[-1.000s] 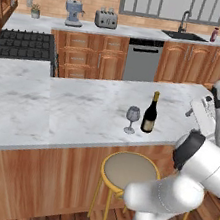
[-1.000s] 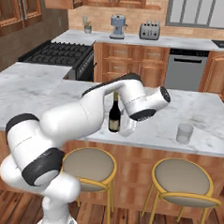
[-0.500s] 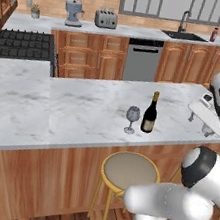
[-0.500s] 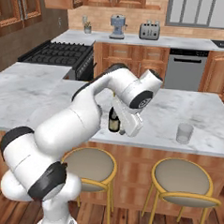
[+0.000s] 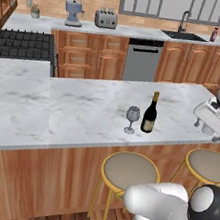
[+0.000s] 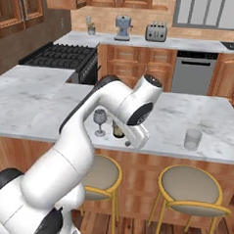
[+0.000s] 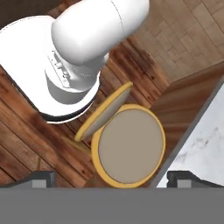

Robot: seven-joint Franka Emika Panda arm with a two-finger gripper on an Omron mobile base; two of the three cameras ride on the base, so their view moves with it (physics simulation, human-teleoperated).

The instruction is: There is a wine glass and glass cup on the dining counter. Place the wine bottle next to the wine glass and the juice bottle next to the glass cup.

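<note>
Over dining counter (image 5: 71, 110) edge, hand points down at stool (image 7: 129, 146), jaws apart.

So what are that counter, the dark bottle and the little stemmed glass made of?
The dining counter looks like polished white-grey marble, going by its veining. The wine bottle seems dark glossy glass with a pale label. The wine glass appears clear glass, see-through.
</note>
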